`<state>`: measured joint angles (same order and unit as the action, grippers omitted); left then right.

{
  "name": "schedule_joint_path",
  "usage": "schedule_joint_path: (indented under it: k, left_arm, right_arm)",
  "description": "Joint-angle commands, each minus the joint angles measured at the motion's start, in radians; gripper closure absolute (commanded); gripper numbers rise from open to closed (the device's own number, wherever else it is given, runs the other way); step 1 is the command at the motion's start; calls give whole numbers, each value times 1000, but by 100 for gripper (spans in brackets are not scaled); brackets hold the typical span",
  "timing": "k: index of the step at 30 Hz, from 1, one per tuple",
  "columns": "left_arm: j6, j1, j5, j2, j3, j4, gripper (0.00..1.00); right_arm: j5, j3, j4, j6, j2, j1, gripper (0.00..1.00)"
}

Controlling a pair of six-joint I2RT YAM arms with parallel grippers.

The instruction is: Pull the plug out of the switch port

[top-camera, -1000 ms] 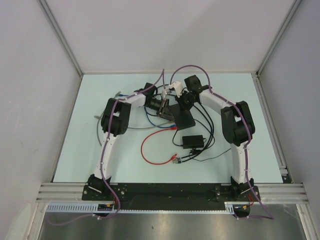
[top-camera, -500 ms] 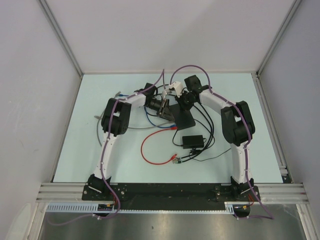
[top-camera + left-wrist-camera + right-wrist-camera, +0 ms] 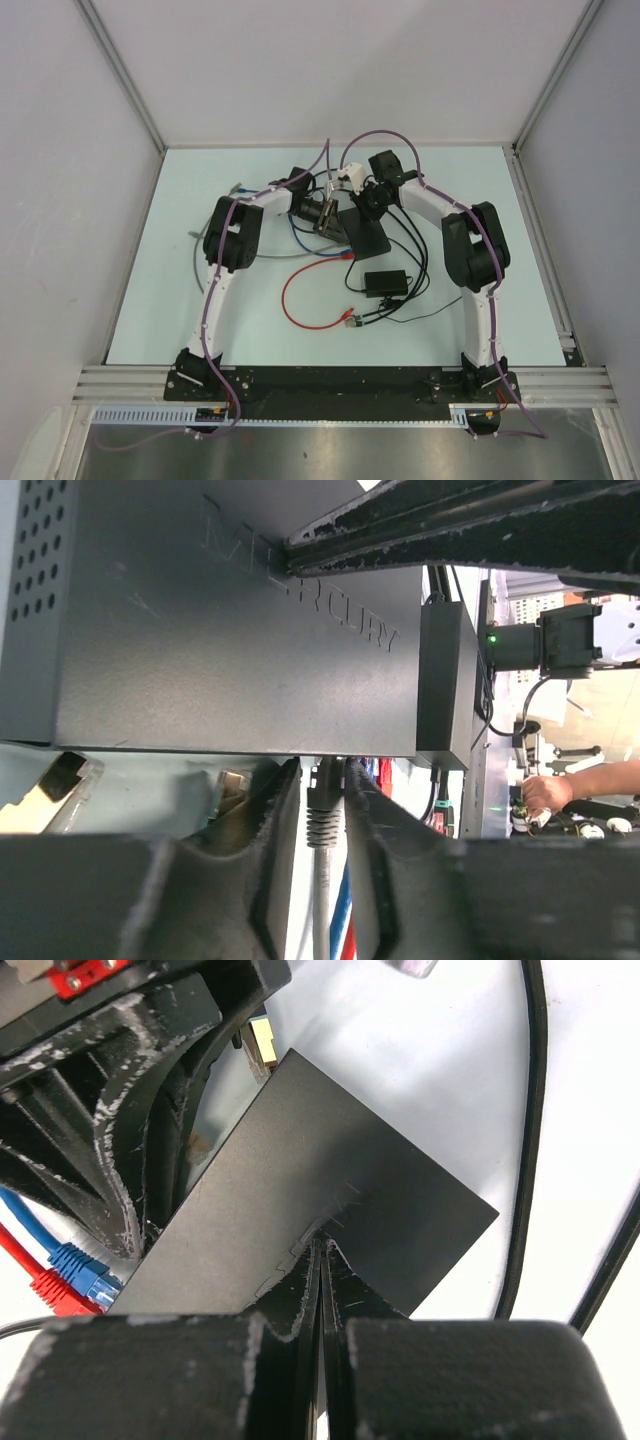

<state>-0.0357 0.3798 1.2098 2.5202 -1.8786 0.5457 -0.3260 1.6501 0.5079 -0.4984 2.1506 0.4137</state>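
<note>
Seen from above, both arms are bent inward over the switch (image 3: 370,240) at the far middle of the table (image 3: 180,320), with a smaller black box (image 3: 385,282) and a red cable (image 3: 288,300) lying nearer. At the left wrist, the grey plug (image 3: 323,815) is pinched by the left gripper (image 3: 322,775) at the switch's edge. At the right wrist, the right gripper (image 3: 322,1255) is closed and empty, its tips pressed onto the switch's top.

Flat black switch (image 3: 230,630) lies mid-table, grey plug (image 3: 325,815) seated in its edge port
</note>
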Motion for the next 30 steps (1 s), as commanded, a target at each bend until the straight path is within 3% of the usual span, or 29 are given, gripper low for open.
schedule_joint_path:
  k: [1, 7, 14, 18, 26, 30]
  left_arm:
    - [-63, 13, -30, 28, -14, 2, 77]
    - [-70, 13, -81, 19, -30, 22, 99]
    - [-75, -12, -95, -9, -27, 13, 100]
    - [-168, 7, -87, -8, 18, 78, 100]
    - [-157, -19, -114, 11, -115, 106, 100]
    - [-240, -16, -147, 5, -73, 174, 100]
  right_arm:
    - [113, -84, 159, -17, 155, -1, 99]
    - [116, -85, 158, -17, 155, 0, 99]
    - [116, -85, 159, -19, 155, 0, 99]
    - [117, -85, 159, -17, 155, 0, 99]
    - [116, -85, 158, -19, 155, 2, 99]
    - [116, -85, 159, -19, 155, 2, 99]
